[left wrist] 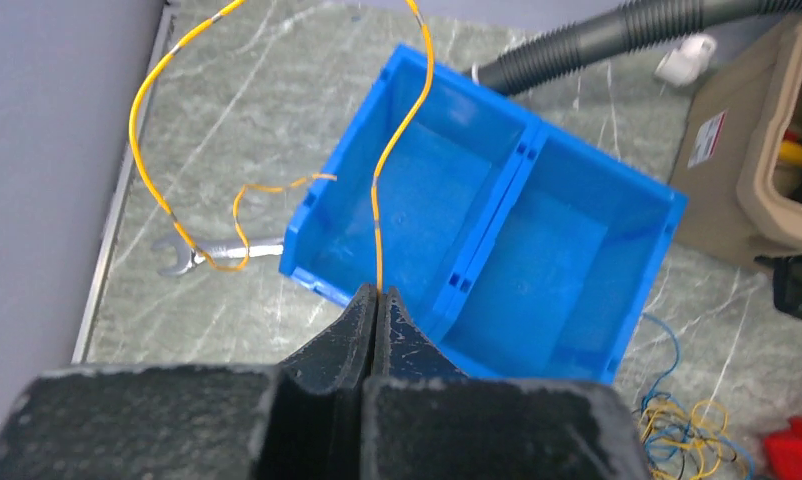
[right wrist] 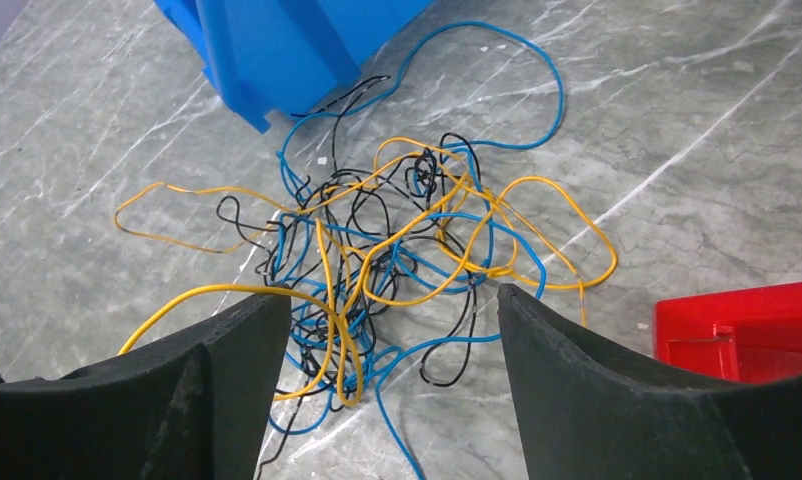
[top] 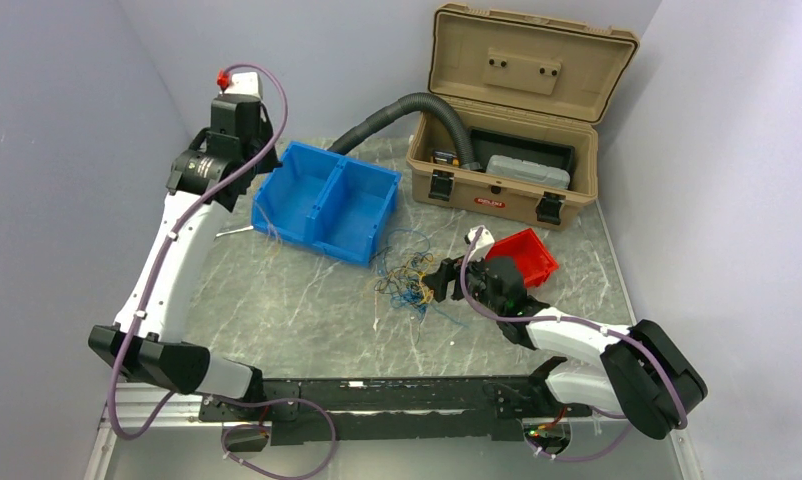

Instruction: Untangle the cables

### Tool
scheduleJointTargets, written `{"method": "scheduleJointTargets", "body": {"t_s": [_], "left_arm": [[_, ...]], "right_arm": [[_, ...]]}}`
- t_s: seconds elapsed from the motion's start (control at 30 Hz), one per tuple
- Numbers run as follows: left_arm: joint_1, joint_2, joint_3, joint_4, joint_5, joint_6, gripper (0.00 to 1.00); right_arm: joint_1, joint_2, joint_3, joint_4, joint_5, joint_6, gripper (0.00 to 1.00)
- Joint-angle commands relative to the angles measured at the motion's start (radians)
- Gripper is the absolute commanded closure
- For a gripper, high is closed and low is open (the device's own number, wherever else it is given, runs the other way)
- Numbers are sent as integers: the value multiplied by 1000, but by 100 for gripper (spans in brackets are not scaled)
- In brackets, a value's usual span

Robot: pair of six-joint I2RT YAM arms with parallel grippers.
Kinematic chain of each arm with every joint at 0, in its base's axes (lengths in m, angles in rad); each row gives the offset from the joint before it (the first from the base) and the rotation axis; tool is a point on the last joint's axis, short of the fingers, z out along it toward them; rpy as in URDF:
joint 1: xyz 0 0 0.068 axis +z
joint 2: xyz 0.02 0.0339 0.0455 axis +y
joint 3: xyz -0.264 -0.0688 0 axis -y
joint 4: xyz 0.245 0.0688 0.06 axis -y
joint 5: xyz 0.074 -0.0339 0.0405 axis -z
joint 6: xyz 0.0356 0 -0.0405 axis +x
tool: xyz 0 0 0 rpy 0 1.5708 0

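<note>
cables (right wrist: 397,260): a tangled heap of thin yellow, blue and black strands lies on the table (top: 277,310), just in front of the blue bin (top: 327,200) and left of the red bin (top: 522,255).

table: grey marble pattern, bearing all items below.

toolbox (top: 502,170): tan, lid raised, at the far right. a black corrugated hose (top: 397,115) runs into it from behind the blue bin.

blue bin: two compartments, both seen bare in the left wrist view.

red bin: small, near the right arm's wrist.

right gripper (right wrist: 387,300): released, jaws wide apart, low over the near edge of the heap, with strands lying between the fingers and none clamped.

left gripper (left wrist: 377,295): clenched, raised above the blue bin's near wall, pinching one yellow cable (left wrist: 377,200) at the fingertips. this cable is apart from the heap and loops away to the left.

wrench (left wrist: 192,255): flat on the table beside the blue bin's left wall, the yellow cable's loop crossing it in view.
</note>
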Motion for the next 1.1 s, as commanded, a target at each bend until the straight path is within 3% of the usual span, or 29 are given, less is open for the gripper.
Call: {"method": "scheduleJointTargets", "body": {"t_s": [0.0, 0.23, 0.4, 0.7, 0.83, 0.93, 1.07], "left_arm": [[13, 11, 107, 38, -33, 52, 100], [35, 40, 193, 134, -64, 104, 100], [47, 26, 145, 385, -3, 196, 100], [56, 178, 190, 554, 60, 214, 100], [77, 229, 92, 714, 30, 213, 100], [107, 270, -1, 830, 99, 182, 100], [116, 311, -58, 835, 119, 103, 100]], "right_arm": [[3, -19, -6, 63, 32, -6, 21], [4, -18, -11, 78, 29, -5, 20], [5, -18, -16, 93, 21, -6, 20], [3, -43, -28, 91, 29, -14, 20], [4, -48, -33, 95, 23, -18, 22], [4, -54, -37, 96, 26, -20, 22], [2, -54, -35, 93, 33, -22, 22]]}}
